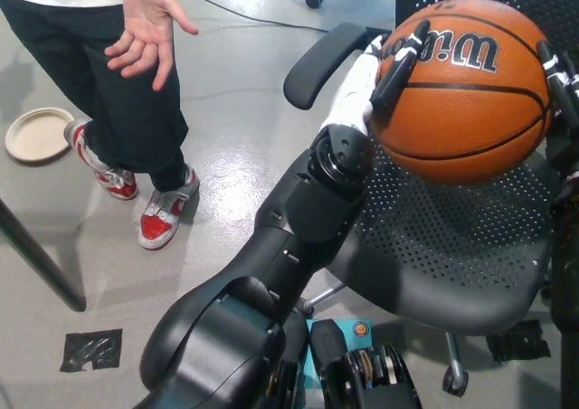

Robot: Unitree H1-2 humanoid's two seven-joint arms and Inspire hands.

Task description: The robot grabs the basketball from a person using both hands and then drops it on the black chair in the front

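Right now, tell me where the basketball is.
In the head view the basketball is at upper right, held above the black chair seat between the white left hand and the black right hand.

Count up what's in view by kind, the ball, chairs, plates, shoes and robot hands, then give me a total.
Basketball: 1, held over the chair seat
Black chair: 1
Paper plate on the floor: 1
Red and white shoes: 2
Robot hands on the ball: 2, left hand and right hand
Total: 7

Glossy black, bulbous left arm [271, 273] ends in a white left hand [362, 92] with black fingers [398, 61].
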